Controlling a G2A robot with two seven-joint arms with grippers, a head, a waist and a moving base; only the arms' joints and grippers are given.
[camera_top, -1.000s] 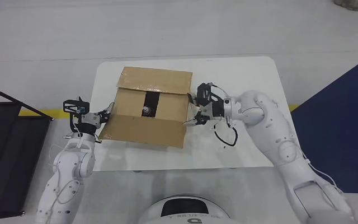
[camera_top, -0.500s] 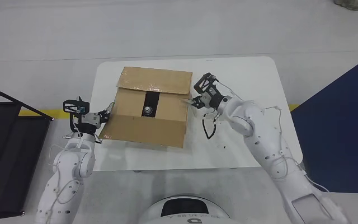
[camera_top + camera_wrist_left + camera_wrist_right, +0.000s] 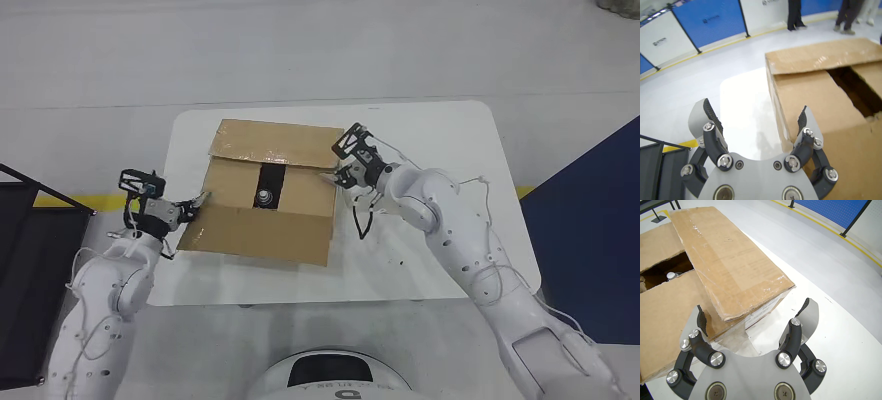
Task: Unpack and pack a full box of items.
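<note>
Both spread, left pincer (image 3: 197, 203) and right pincer (image 3: 330, 178) flank the box (image 3: 262, 228), so I can open it.

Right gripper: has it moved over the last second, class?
Yes. The right gripper has moved along the cardboard box's right side, away from the robot, towards its far flap.
</note>
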